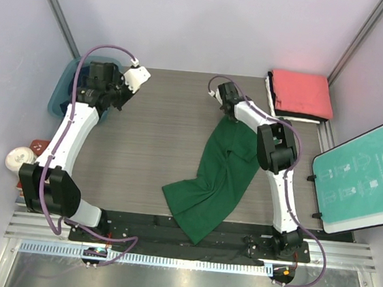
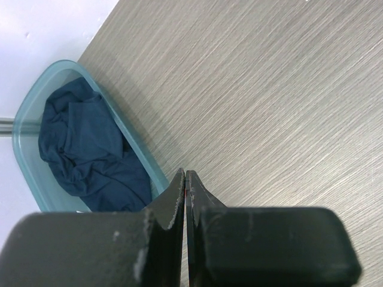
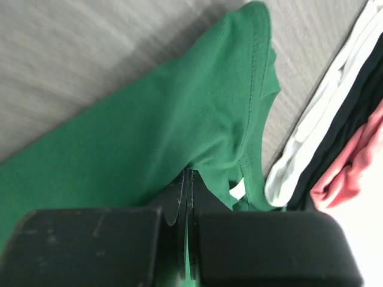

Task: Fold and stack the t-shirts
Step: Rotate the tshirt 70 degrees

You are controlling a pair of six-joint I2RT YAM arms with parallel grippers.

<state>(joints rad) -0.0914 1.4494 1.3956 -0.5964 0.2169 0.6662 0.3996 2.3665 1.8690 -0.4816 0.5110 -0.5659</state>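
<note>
Cloth: a plain dark green cotton t-shirt (image 1: 216, 180) is laid in a long, creased band across the grey wood-grain table (image 1: 159, 126). It runs from the far right of centre down to the near edge, where one corner overlaps the black base strip. Its far end, with a stitched edge, is clamped between the closed fingers of the right gripper (image 3: 187, 179).

The left gripper (image 2: 185, 179) is seen with its jaws pressed together on nothing, over bare table just beside a translucent teal plastic tub (image 2: 27, 113). A crumpled navy t-shirt (image 2: 90, 149) is heaped inside it.

At the far right corner, folded tees are stacked flat with rounded fold edges: coral-red t-shirt (image 1: 299, 93) on top, then black t-shirt (image 3: 353, 101) and white t-shirt (image 3: 317, 113).
</note>
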